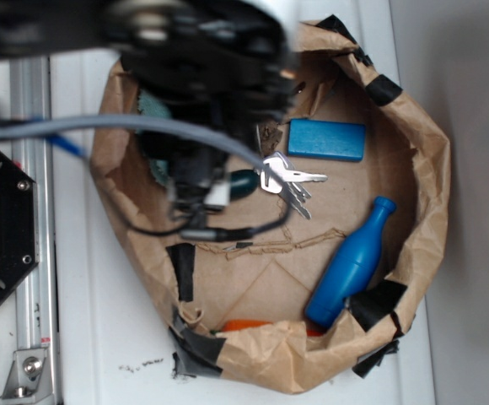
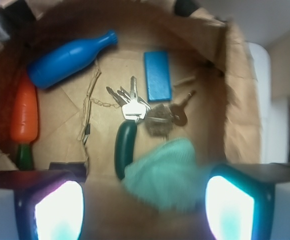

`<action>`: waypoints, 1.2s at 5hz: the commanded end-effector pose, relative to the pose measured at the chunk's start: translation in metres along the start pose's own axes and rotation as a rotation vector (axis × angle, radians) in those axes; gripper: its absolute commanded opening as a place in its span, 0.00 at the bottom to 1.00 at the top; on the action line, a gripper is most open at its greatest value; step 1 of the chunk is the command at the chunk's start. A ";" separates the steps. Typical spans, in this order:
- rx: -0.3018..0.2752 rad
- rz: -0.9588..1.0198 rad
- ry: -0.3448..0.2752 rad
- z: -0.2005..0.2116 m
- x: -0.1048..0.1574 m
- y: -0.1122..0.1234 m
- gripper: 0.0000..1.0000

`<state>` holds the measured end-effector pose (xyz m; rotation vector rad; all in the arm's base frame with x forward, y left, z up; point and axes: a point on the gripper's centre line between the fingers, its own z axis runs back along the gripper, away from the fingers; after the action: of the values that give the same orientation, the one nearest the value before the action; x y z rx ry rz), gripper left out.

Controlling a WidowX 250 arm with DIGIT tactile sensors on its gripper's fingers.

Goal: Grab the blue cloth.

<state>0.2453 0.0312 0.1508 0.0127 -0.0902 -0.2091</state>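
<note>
Paper bag [image 2: 235, 100] with blue cloth [image 2: 162, 172] between wide-spread gripper [image 2: 145, 205] fingers.

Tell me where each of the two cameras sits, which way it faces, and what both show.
Exterior: above, looking straight down on the paper-lined bin; the dark arm and gripper cover its upper left.
Wrist: on the arm, looking down into the bin between the open gripper fingers, the blue cloth just beyond them.
Shared: blue bottle, blue block, keys.
</note>
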 end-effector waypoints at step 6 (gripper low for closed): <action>0.056 -0.259 0.146 -0.124 -0.048 0.032 0.00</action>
<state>0.2146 0.0722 0.0186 0.0775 0.0832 -0.4663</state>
